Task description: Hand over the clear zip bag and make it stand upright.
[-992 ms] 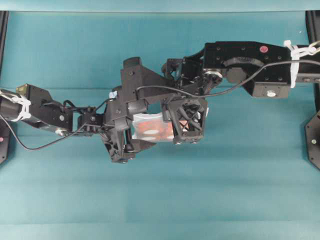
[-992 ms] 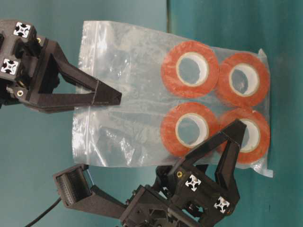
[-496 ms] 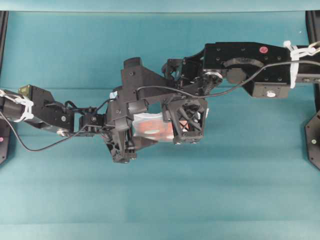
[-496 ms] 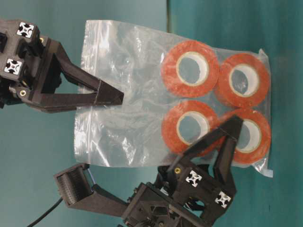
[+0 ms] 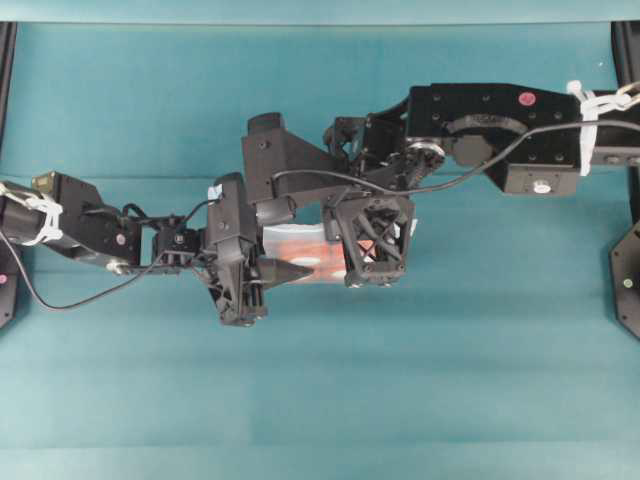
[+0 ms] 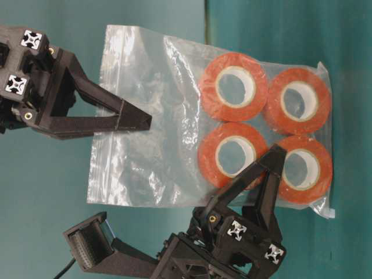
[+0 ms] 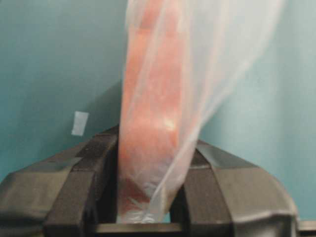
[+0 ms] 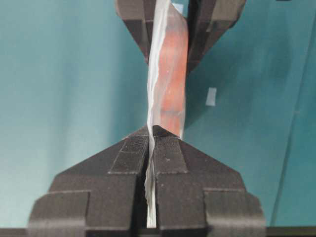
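Note:
The clear zip bag [image 6: 157, 116] hangs in the air between both arms, with several orange rolls [image 6: 232, 86] bunched at one end. My right gripper [image 6: 145, 121] is shut on the bag's empty clear part, and a thin fold of plastic is pinched flat between its pads [image 8: 152, 129]. My left gripper [image 6: 273, 154] sits at the roll end. In the left wrist view its jaws [image 7: 153, 143] press on either side of the bag [image 7: 153, 123] and an orange roll inside. From overhead, the bag [image 5: 300, 255] shows edge-on between the left gripper [image 5: 295, 268] and the right gripper [image 5: 372, 262].
Teal cloth [image 5: 320, 380] covers the table below. A small white tape mark [image 7: 79, 123] lies on it, also seen in the right wrist view [image 8: 211, 96]. Black frame posts [image 5: 625, 280] stand at the left and right edges. Both arms meet over the middle of the table.
My left gripper's jaws have closed from wide open onto the roll end of the bag. The right gripper has kept its grip, and the bag has barely shifted.

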Controlling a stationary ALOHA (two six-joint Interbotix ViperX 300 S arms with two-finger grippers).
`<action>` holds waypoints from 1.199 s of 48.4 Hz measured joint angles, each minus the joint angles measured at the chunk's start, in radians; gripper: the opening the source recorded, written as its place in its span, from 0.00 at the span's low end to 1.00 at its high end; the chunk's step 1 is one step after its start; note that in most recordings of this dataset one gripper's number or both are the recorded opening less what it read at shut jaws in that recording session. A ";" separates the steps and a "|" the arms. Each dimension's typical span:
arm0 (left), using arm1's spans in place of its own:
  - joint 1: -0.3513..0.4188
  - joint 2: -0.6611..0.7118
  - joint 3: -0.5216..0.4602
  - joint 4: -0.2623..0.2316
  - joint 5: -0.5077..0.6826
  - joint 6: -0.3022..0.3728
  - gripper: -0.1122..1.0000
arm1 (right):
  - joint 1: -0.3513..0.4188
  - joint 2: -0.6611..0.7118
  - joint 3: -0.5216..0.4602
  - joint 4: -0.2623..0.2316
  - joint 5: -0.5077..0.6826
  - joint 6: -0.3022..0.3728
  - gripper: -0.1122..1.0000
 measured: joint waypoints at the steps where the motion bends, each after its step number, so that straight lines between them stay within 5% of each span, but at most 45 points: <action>1: 0.000 0.000 0.000 0.000 0.000 0.000 0.31 | 0.000 0.000 0.000 0.000 -0.002 0.000 0.11; 27: 0.000 0.002 0.000 0.000 0.000 0.002 0.31 | 0.002 0.000 0.009 0.002 -0.002 0.011 0.14; 32: 0.000 0.002 0.000 -0.002 0.000 0.003 0.31 | 0.002 0.000 0.009 0.002 -0.002 0.040 0.29; 44: 0.000 0.000 0.000 0.000 0.000 0.009 0.31 | 0.000 -0.005 0.025 0.003 -0.011 0.075 0.89; 58: -0.002 0.000 0.000 0.000 0.000 0.026 0.31 | 0.000 -0.064 0.100 0.002 -0.106 0.083 0.89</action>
